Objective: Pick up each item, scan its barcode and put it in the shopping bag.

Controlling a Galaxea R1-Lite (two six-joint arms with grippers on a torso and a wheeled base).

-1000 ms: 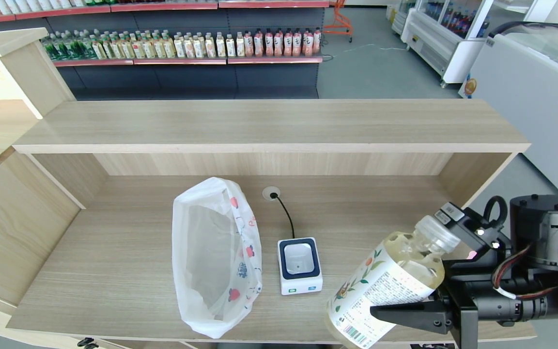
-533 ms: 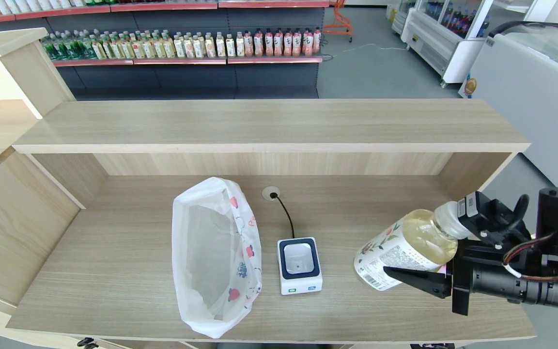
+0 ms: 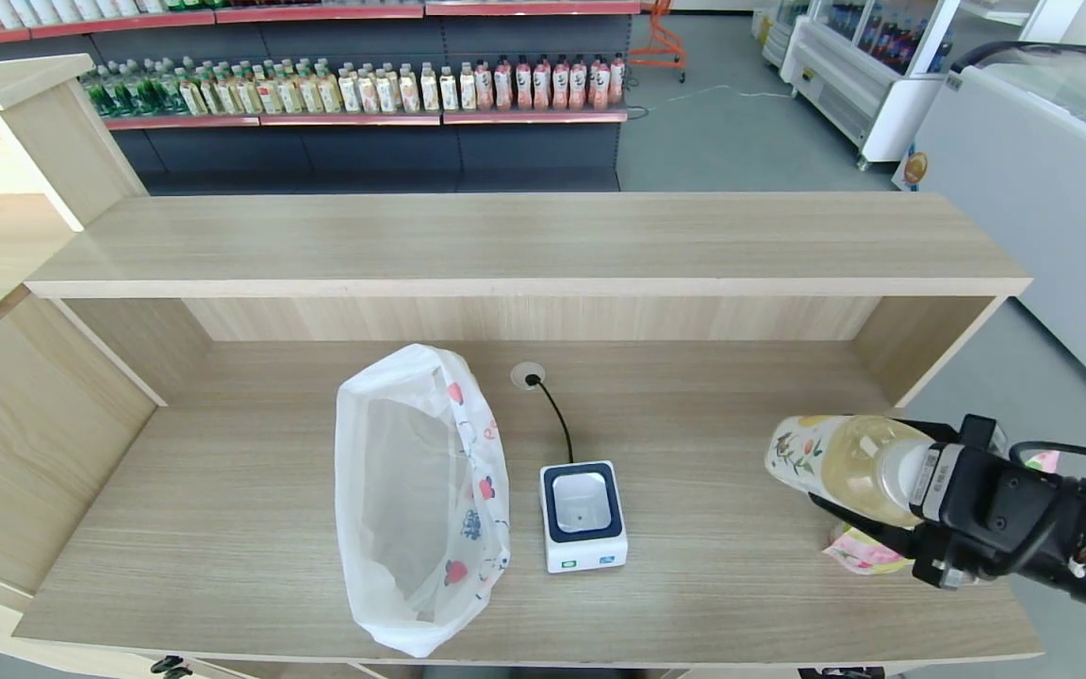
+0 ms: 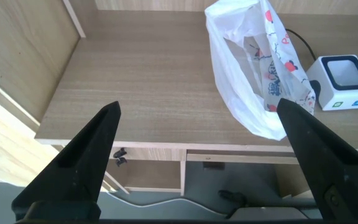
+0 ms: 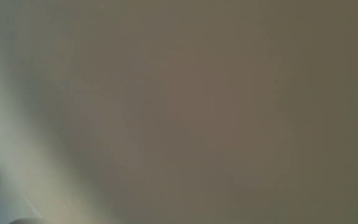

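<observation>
My right gripper [image 3: 882,476] is shut on a clear bottle of pale yellow drink [image 3: 821,457] with a flowered label. It holds the bottle level above the counter's right end, base pointing toward the scanner [image 3: 583,514], cap end toward the wrist. The white scanner with its dark window sits mid-counter, well left of the bottle. A white shopping bag [image 3: 420,500] with fruit prints stands open to the scanner's left, also visible as the bag [image 4: 257,74] in the left wrist view. My left gripper [image 4: 201,162] is open, off the counter's front edge, holding nothing.
A pink patterned packet [image 3: 859,554] lies on the counter under the held bottle. A black cable [image 3: 557,415] runs from the scanner to a hole at the back. The wooden counter [image 3: 222,509] has a raised shelf behind and side walls.
The right arm swung the bottle back from the counter's front right, turning it level. The pink packet came into sight beneath it.
</observation>
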